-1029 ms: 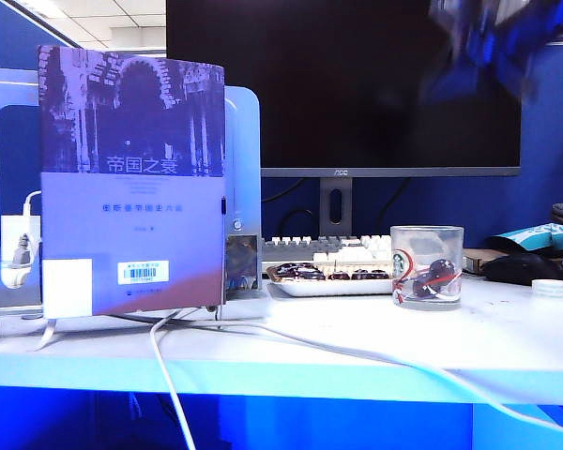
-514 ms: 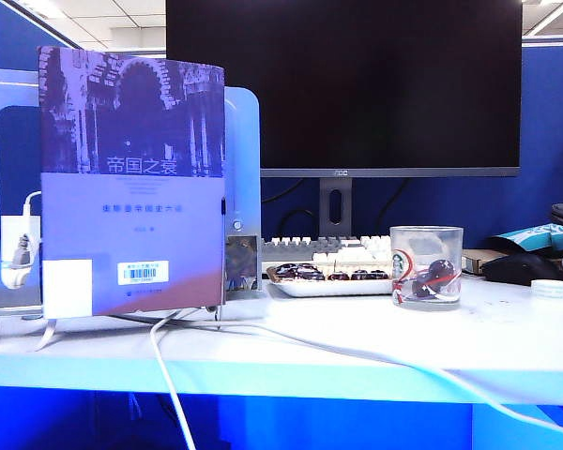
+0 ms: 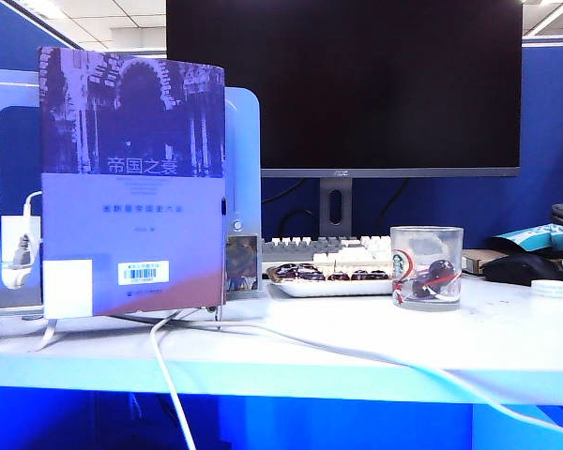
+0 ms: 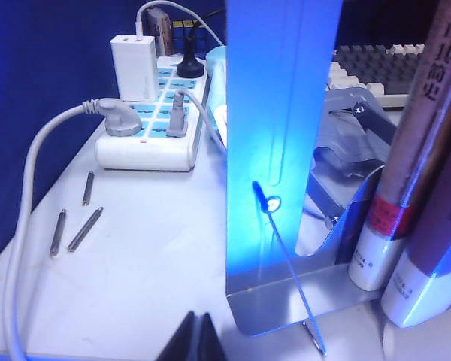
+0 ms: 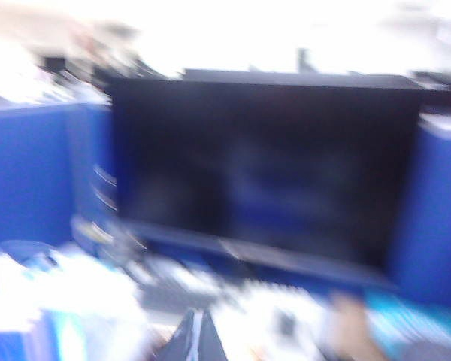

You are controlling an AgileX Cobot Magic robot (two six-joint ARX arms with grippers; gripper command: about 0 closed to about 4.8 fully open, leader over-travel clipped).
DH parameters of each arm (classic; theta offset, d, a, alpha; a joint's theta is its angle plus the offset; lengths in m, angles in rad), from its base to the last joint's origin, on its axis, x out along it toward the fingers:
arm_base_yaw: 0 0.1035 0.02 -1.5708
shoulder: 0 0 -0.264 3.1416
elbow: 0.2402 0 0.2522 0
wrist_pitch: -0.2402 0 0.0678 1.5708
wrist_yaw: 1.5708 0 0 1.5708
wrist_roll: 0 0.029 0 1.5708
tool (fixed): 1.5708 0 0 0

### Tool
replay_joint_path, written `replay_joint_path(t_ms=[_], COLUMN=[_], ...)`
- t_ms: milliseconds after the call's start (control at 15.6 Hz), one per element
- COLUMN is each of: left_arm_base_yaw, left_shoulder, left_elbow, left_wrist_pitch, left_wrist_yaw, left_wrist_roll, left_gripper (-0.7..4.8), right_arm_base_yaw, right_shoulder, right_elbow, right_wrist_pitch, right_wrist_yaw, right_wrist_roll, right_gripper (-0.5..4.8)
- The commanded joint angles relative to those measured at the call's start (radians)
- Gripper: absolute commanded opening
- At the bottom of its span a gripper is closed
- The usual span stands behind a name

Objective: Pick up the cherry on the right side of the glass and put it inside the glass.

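1. Cherry (image 3: 440,273) sat inside the glass (image 3: 426,266), dark against the far wall, with another dark fruit lower beside it; the glass stood on the white desk (image 3: 357,352) just right of the white tray (image 3: 330,287) of dark fruits.
2. Compared with a second before, I saw that the blurred blue arm at the upper right of the exterior view had gone; by half a second ago it was already out of that view, and the glass and its contents had not shifted.
3. My right gripper (image 5: 195,337) appeared only in its own wrist view, badly smeared, fingers together and holding nothing, facing the dark monitor (image 5: 263,173).
4. My left gripper (image 4: 196,338) hung above the desk near the metal bookend (image 4: 282,150), jaws pressed together and empty, with the power strip (image 4: 154,120) beyond.
5. Writing I could read: "AOC" on the monitor's lower bezel; the green-and-white Starbucks roundel on the glass; Chinese characters "帝国之衰" on the upright book (image 3: 131,178), which also carried a barcode sticker too small for me to read.
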Motion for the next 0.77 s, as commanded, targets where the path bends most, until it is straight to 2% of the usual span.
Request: replay_joint_path(t_ms=[64,193,321,386,514,772], left_arm_base_yaw=[0.001,0.001,0.001,0.001,0.001,0.001], left_shoulder=[-0.003,-0.003,-0.003,-0.003,-0.003,-0.003], left_elbow=[-0.001,-0.001,-0.001,-0.001,-0.001,-0.001], left_wrist_pitch=[-0.012,-0.012,-0.012,-0.012,-0.012,-0.012], left_wrist_yaw=[0.004,0.004,0.004,0.004,0.004,0.004], left_wrist_roll=[0.005,0.005,0.005,0.005,0.005,0.005], left_gripper=[-0.05,-0.05,-0.05,-0.05,-0.05,-0.05], right_arm_base_yaw=[0.001,0.002,0.001,0.001,0.001,0.002], right_shoulder=[-0.082,-0.138,-0.226,-0.278,-0.333,-0.411], right_elbow=[-0.018,-0.09,-0.27,-0.417,-0.636,-0.838], right_wrist_pitch=[-0.136,-0.134,-0.002,0.1,0.156,0.23], right_wrist_yaw=[0.09,0.123,0.149,0.192,0.275,0.273], right_wrist_roll=[-0.031,-0.031,-0.037,-0.034,-0.033,0.011], right_gripper=[-0.01,-0.01,-0.01,-0.01,0.0,0.0])
